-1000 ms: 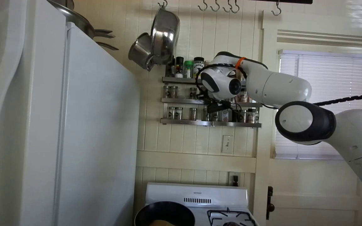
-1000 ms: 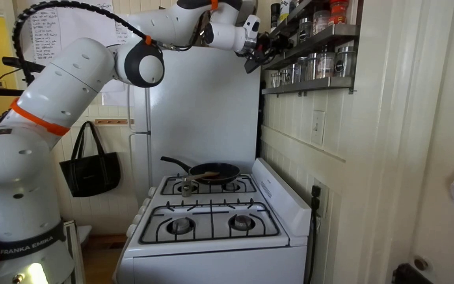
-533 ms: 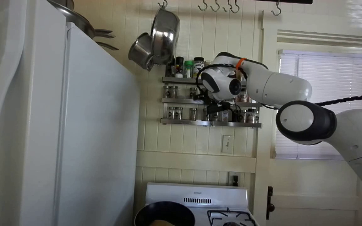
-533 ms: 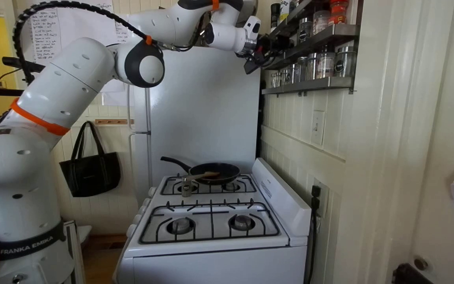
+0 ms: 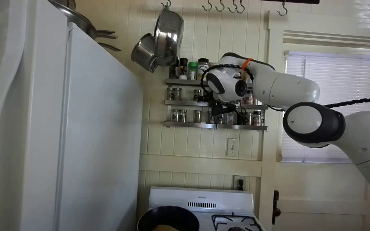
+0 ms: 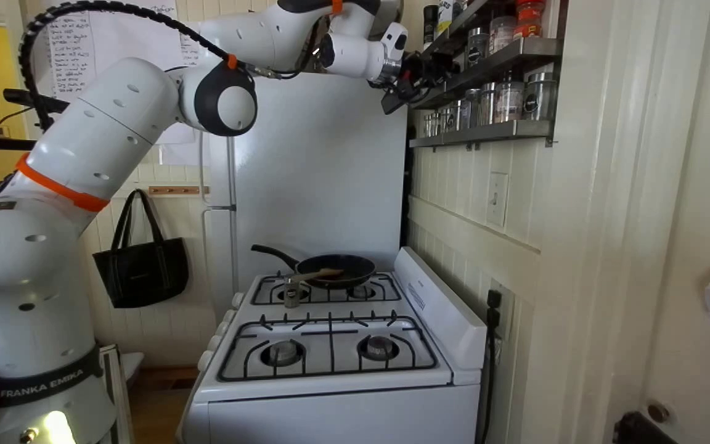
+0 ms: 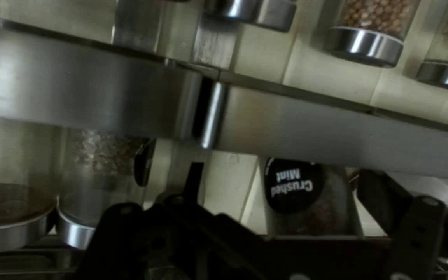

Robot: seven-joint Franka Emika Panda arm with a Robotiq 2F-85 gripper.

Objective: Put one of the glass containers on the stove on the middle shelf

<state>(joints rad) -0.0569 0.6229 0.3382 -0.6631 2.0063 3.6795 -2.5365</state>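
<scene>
Wrist view: "Crushed Mint" jar (image 7: 311, 198)

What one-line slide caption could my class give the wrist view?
Upside-down view: open gripper framing the Crushed Mint jar behind the middle shelf's rail.

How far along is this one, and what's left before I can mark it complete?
Looks done: the Crushed Mint jar appears to stand on the middle shelf, its base hidden.
In hand: probably nothing; the gripper is open around that jar, with a gap visible on one side.
Left: likely just backing away. A small glass jar stands on the stove, but the task asks for only one.
</scene>
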